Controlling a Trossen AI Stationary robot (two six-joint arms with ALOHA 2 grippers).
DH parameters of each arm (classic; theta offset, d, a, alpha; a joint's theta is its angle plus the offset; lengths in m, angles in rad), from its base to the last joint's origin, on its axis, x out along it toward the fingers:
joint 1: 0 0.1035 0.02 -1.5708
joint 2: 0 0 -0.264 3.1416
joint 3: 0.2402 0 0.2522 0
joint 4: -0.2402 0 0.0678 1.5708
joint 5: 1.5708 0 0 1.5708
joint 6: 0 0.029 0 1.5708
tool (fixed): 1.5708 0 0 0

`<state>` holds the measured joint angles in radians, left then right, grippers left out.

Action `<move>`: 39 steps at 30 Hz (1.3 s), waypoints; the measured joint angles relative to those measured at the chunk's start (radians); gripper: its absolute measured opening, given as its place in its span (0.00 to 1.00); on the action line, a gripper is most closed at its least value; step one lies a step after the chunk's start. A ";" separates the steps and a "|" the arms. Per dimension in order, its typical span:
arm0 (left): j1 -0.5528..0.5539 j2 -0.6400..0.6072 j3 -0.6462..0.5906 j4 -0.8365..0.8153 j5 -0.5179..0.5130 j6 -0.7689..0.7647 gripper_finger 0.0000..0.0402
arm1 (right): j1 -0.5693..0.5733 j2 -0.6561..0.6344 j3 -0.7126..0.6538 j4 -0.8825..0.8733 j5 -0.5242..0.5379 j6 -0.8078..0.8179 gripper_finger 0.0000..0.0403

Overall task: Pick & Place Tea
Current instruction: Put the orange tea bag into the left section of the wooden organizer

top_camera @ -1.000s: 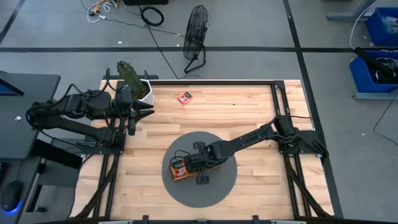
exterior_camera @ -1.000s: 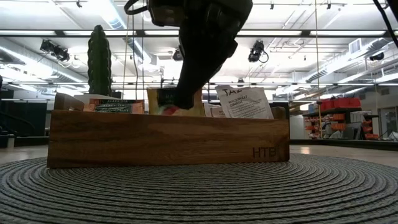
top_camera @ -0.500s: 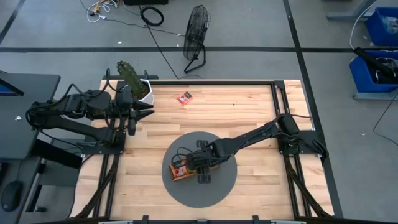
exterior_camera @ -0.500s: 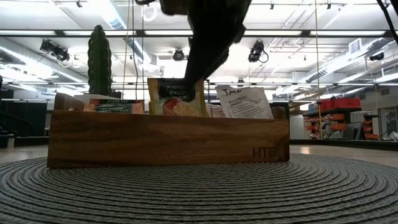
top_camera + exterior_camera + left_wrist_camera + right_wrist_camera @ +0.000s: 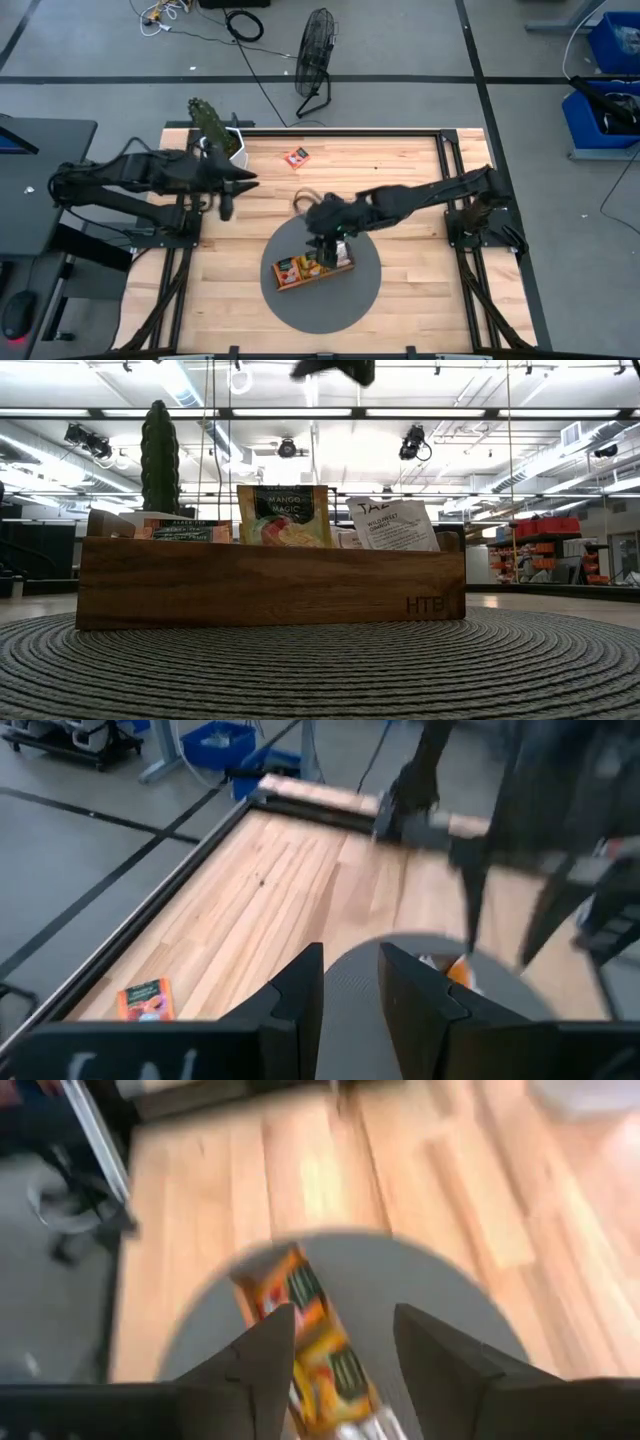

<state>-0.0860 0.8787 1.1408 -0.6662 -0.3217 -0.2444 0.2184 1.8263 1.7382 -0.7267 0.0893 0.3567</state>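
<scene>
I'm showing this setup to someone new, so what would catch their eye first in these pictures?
Probably the wooden tray packed with orange, yellow and white tea sachets, sitting on the round grey mat near the table's front edge. Just above it hangs the right gripper, jaws open and empty. One more sachet lies alone on the bare wood at the far side, near the potted cactus and the left gripper.

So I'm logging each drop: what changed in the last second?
The right gripper let go of the mango sachet, now standing in the wooden tray, and lifted away toward the table's middle. The left gripper barely moved. The loose sachet stayed.
</scene>
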 joint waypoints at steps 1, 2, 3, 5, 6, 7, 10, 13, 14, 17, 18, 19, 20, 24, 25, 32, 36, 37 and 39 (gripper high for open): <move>0.000 0.024 0.000 0.000 -0.002 0.012 0.25 | -0.006 -0.017 0.000 0.018 0.000 0.004 0.44; 0.000 0.049 0.000 0.000 -0.007 0.021 0.25 | -0.011 -0.033 0.000 0.034 0.000 0.008 0.43; 0.000 0.073 0.000 -0.004 -0.010 0.035 0.25 | -0.017 -0.049 0.000 0.039 0.000 0.016 0.43; 0.000 0.120 0.000 -0.006 -0.011 0.053 0.25 | -0.027 -0.081 0.000 0.033 -0.001 0.038 0.42; 0.000 0.143 0.000 -0.006 -0.011 0.054 0.25 | -0.030 -0.097 0.000 0.034 -0.001 0.049 0.41; 0.002 0.165 0.000 -0.009 -0.011 0.050 0.25 | -0.033 -0.114 0.000 0.029 0.000 0.054 0.41; 0.032 0.234 0.000 -0.037 0.009 0.010 0.25 | -0.036 -0.171 0.000 0.031 0.016 0.060 0.39; 0.080 0.288 0.000 -0.076 0.053 -0.046 0.25 | -0.036 -0.229 0.000 0.026 0.066 0.073 0.38; 0.100 0.304 0.000 -0.089 0.084 -0.065 0.25 | -0.036 -0.247 0.000 0.026 0.086 0.074 0.37; 0.168 0.351 0.000 -0.104 0.177 -0.092 0.25 | -0.036 -0.302 0.000 0.021 0.150 0.080 0.36; 0.192 0.365 0.000 -0.107 0.207 -0.100 0.25 | -0.036 -0.319 0.000 0.021 0.165 0.080 0.35; 0.213 0.381 0.000 -0.113 0.237 -0.109 0.25 | -0.036 -0.335 0.001 0.019 0.179 0.080 0.35; 0.233 0.398 0.000 -0.120 0.266 -0.108 0.25 | -0.036 -0.351 0.001 0.012 0.192 0.080 0.35; 0.290 0.470 0.008 -0.134 0.292 -0.072 0.25 | -0.036 -0.399 0.001 -0.027 0.232 0.087 0.35; 0.301 0.494 0.023 -0.144 0.293 -0.056 0.25 | -0.036 -0.408 0.001 -0.036 0.239 0.093 0.35; 0.388 0.698 0.190 -0.208 0.274 0.075 0.25 | -0.036 -0.435 0.001 -0.063 0.272 0.134 0.34; 0.431 0.797 0.283 -0.252 0.255 0.150 0.25 | -0.035 -0.435 0.001 -0.071 0.271 0.141 0.34; 0.440 0.818 0.301 -0.260 0.254 0.166 0.25 | -0.035 -0.435 0.001 -0.071 0.270 0.141 0.34; 0.460 0.854 0.331 -0.266 0.255 0.191 0.27 | -0.035 -0.435 0.001 -0.071 0.270 0.141 0.34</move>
<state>0.3739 1.7331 1.4714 -0.9318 -0.0671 -0.0536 0.1831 1.3913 1.7393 -0.7979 0.3588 0.4973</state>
